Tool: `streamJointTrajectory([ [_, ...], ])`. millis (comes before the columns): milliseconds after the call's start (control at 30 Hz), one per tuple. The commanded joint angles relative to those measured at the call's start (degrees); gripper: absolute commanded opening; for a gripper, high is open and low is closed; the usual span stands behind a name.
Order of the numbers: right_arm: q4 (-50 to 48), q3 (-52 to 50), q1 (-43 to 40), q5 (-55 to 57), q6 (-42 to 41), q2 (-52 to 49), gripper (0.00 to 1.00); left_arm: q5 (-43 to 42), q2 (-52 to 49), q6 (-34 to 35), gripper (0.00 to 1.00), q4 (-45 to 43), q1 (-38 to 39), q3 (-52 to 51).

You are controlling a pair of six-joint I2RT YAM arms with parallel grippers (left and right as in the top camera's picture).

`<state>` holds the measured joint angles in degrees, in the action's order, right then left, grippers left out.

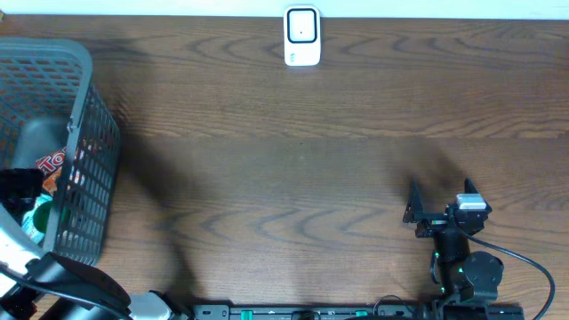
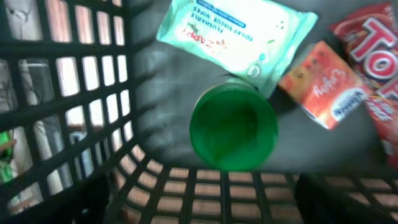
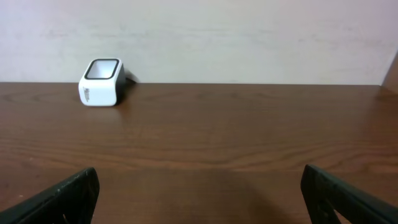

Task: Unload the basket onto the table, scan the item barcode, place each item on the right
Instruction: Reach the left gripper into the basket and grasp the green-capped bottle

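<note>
Dark wood-grain table (image 1: pixel 293 178), plain pale wall (image 3: pixel 249 37) behind

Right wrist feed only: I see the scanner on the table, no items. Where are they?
Observer: Overhead shows a grey basket at the left edge of the table.
Operator: Contents?
Observer: Left wrist shows a green round container, a wipes pack, an orange packet and a red packet.
Operator: Left arm?
Observer: Overhead has the left arm extended over the basket from the near side.
</note>
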<state>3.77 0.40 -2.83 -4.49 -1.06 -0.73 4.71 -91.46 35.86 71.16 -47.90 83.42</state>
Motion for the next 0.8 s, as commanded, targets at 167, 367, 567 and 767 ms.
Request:
streamJointTrajectory([
  [167,0.2,-0.1,-0.1,0.1,-0.8,0.0,0.99,-0.8,-0.1,-2.8,0.98,-5.4,-0.2,-6.3],
  [367,0.2,-0.1,-0.1,0.1,-0.8,0.0,0.99,-0.8,-0.5,-2.8,0.98,-8.1,-0.2,-6.7],
  [567,0.2,-0.1,-0.1,0.1,-0.8,0.0,0.99,-1.1,-3.5,-2.8,0.98,-9.7,-0.2,-6.7],
  [767,0.2,-0.1,-0.1,0.1,-0.8,0.0,0.99,-1.3,-8.5,-3.3,0.98,-10.3,-0.2,-6.7],
])
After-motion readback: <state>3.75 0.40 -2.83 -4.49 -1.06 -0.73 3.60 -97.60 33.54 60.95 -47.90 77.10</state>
